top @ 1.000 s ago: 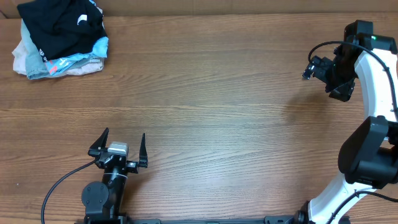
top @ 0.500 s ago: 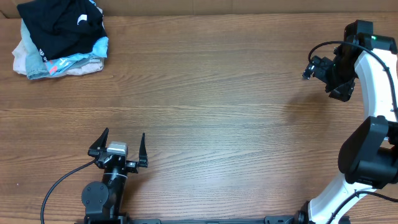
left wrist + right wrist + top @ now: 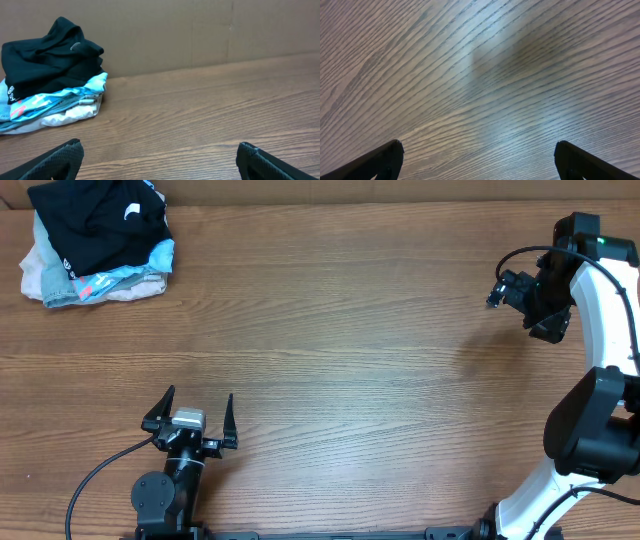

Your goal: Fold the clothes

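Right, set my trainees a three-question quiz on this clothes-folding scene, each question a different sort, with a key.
1. True or false: the black T-shirt lies spread flat in the middle of the table.
2. What does the left gripper hold? A the T-shirt; B a towel; C nothing.
3. Fill in: the jaws of the right gripper stand ____.
Key: 1 false, it sits crumpled on top of the garment pile at the table's far left corner; 2 C; 3 open.
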Available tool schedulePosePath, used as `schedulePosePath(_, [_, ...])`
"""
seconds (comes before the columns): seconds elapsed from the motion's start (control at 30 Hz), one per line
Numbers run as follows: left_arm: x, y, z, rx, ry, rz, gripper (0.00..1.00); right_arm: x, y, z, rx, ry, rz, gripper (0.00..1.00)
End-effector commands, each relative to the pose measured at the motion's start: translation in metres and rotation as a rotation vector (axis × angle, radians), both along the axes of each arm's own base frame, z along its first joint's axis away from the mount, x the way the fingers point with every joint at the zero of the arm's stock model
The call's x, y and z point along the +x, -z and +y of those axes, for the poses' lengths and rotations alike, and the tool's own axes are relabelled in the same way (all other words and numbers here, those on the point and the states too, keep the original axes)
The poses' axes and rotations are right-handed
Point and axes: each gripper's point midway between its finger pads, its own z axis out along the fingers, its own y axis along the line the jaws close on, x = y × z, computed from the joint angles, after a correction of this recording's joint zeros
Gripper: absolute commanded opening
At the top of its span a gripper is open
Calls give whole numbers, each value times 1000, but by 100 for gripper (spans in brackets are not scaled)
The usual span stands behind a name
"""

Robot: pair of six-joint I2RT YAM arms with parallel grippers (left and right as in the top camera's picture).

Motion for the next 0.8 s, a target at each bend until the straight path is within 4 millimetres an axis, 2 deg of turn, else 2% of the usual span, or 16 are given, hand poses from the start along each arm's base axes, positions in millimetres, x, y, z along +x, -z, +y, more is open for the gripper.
schedulePosePath(0.0, [0,0,0,-12,-5,-2,100,5,-14,-2,-12,2,-43,100])
schedulePosePath(0.1, [0,0,0,-13,-5,-1,100,1,-18,-8,-64,-3,-37,100])
schedulePosePath(0.17, [0,0,0,-13,-5,-1,100,-2,-29,-14,-107,4,-51,100])
schedulePosePath(0.23, [0,0,0,-12,-5,-2,100,0,-44,-14,-117,7,-103,100])
schedulePosePath(0.3, [0,0,0,-12,-5,-2,100,6,-69,-12,-124,6,-200,100])
schedulePosePath(0.4, [0,0,0,-12,-5,-2,100,16,-112,-1,-119,-15,-374,100])
schedulePosePath(0.57, [0,0,0,-13,-5,-1,100,8,-166,26,-156,-69,-612,100])
schedulePosePath(0.67, [0,0,0,-13,-5,-2,100,-2,-183,43,-167,-106,-737,100])
schedulePosePath(0.77, [0,0,0,-13,-5,-1,100,-21,-182,61,-187,-185,-826,100])
